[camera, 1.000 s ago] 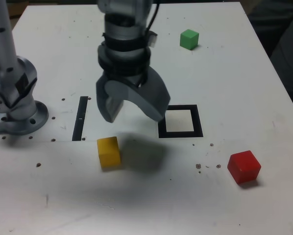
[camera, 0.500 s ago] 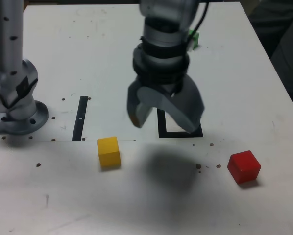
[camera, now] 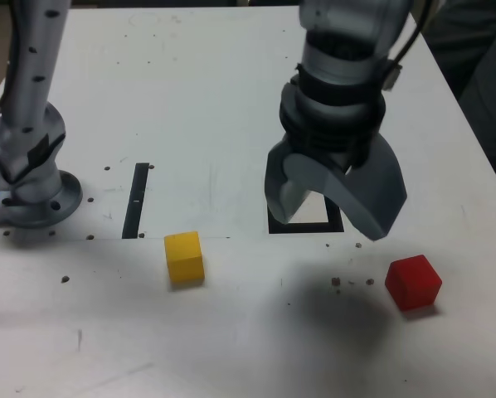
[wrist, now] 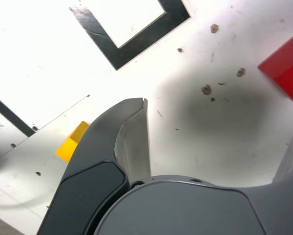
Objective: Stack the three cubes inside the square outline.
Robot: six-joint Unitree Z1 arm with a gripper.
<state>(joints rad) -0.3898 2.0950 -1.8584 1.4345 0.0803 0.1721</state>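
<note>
The gripper (camera: 332, 228) is up above the white table (camera: 99, 348), nearer to the camera than the things lying there. It is wide open, and its two curved grey fingers are well apart and hold nothing. In the wrist view, I can see the white table and a soft dark shadow (wrist: 215, 105) between them. Down on the table, the red cube (camera: 413, 282) sits near the front on the exterior view's right, turned a bit so that a corner points at the camera. It is outside the square outline, well apart from it. The yellow cube (camera: 184, 257) is on the exterior view's left of the gripper, flat on the table, and it is also outside the outline. The wrist view shows it partly hidden by one finger. Little brown spots (camera: 336, 281) are near the red cube, on its left in the exterior view. A bit farther back is the square outline (camera: 302, 228), thick and black with a pale middle, and the gripper hides a big part of it from the exterior camera. The black strip (camera: 136, 199) lies flat past the yellow cube, and the round grey arm base (camera: 36, 199) stands at the exterior view's left. I cannot see the third cube in either view.
</note>
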